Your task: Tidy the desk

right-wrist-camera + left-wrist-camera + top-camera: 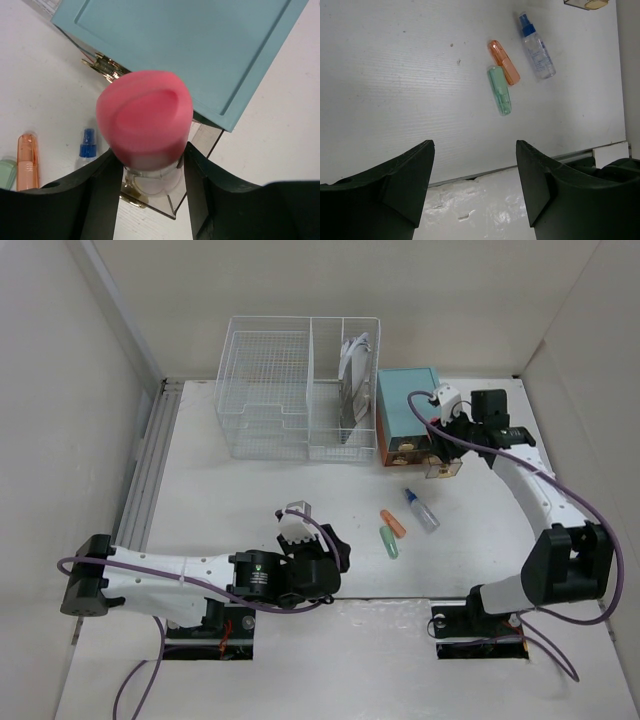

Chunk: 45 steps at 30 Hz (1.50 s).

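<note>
The desk [220, 520] is a wide white tabletop with a grey rail [150, 470] on its left edge. My right gripper [447, 448] is shut on a small clear container with a pink cap [145, 120]. It holds the container over the pulled-out clear drawer [200, 150] of the teal drawer box [405, 415]. My left gripper [335, 548] is open and empty, well above the desk's near edge [475, 145]. An orange case [503, 62], a green case [499, 90] and a blue-capped spray bottle [538, 50] lie on the desk ahead of it.
A white wire-mesh basket [290, 390] stands at the back, left of the teal box, with a grey and white item [355, 380] upright in its right compartment. Gold-coloured handles are fixed to the box's drawers. Side walls close in the desk.
</note>
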Each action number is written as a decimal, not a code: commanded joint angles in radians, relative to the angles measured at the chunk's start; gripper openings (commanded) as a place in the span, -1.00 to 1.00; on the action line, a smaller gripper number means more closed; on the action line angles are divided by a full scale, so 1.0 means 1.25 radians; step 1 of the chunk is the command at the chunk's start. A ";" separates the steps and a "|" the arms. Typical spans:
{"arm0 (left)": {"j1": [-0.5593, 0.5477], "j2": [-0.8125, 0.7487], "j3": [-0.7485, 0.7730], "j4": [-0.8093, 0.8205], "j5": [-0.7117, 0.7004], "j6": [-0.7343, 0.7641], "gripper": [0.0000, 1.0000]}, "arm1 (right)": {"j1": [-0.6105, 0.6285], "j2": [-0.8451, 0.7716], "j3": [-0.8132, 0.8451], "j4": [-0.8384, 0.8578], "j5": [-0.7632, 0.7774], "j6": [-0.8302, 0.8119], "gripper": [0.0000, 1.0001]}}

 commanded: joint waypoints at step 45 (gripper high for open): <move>-0.004 -0.023 -0.027 0.007 -0.014 0.012 0.25 | -0.110 -0.069 0.087 -0.397 -0.155 -0.559 -0.05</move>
